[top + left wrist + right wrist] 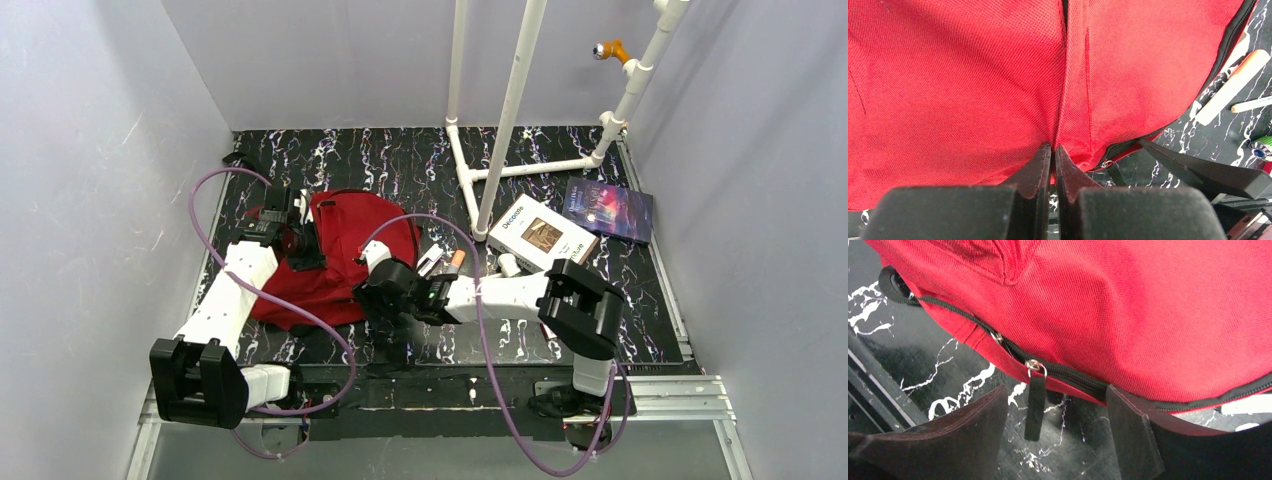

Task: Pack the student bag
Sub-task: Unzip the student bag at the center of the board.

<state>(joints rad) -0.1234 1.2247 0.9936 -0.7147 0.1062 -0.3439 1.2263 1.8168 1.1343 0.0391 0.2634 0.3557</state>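
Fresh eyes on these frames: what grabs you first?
The red student bag, lying left of centre on the black marbled table between the two arms. The left hand is shut on a fold of its fabric, and the right hand sits open astride the black zipper pull at the bag's edge. A white box and a dark book lie to the right.
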